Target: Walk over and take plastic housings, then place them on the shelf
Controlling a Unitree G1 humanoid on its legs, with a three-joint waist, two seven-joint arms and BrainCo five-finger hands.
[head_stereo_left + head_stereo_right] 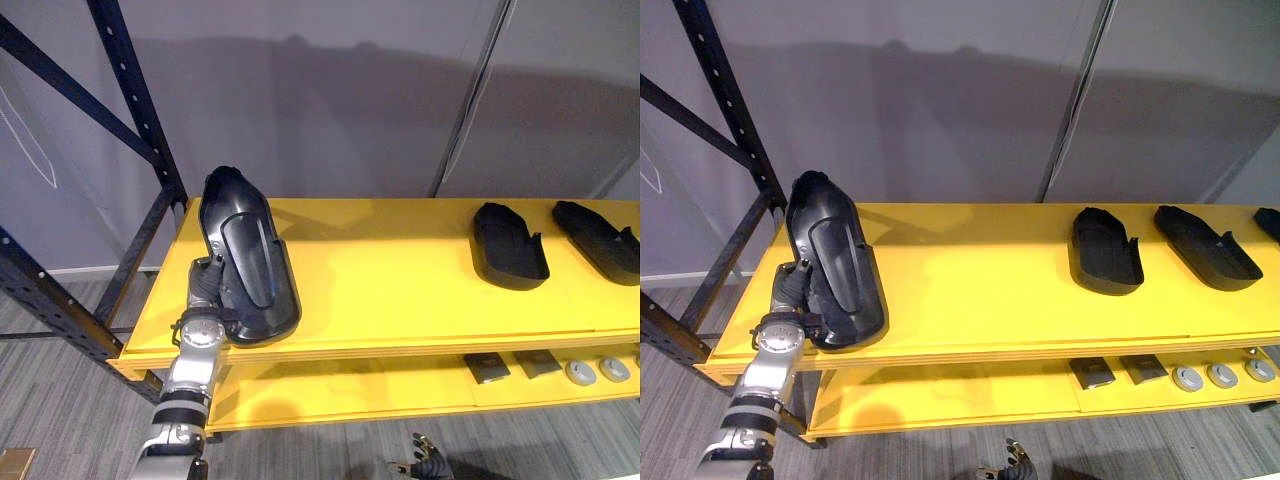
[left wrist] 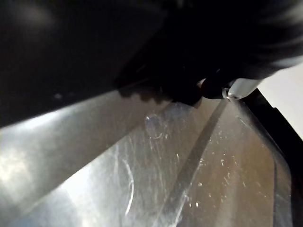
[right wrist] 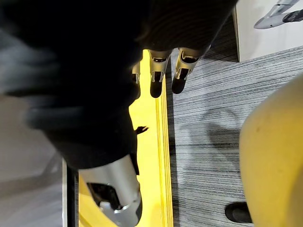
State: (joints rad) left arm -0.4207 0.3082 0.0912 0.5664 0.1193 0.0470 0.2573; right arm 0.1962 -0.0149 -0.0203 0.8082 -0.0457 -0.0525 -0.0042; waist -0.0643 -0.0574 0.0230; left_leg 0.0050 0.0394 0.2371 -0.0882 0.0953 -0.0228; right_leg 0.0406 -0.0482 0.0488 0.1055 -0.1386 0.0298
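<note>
- Shelf [image 1: 400,290]: three housings [image 1: 508,245] lie flat at the far right of the top board, just beside each other. As a judgement, that part of the task is done.
- Fourth housing [image 1: 245,255]: stands tilted at the near left corner, its lower end at the front edge of the board.
- Left hand [image 1: 205,288]: sits at this housing's left edge and appears to support it. The fingers are hidden, so the grip cannot be told.
- Right hand [image 3: 157,75]: hangs low in front of the shelf, fingers relaxed, holding nothing.
- Remaining, as a judgement: lay the fourth housing flat and release it.
</note>
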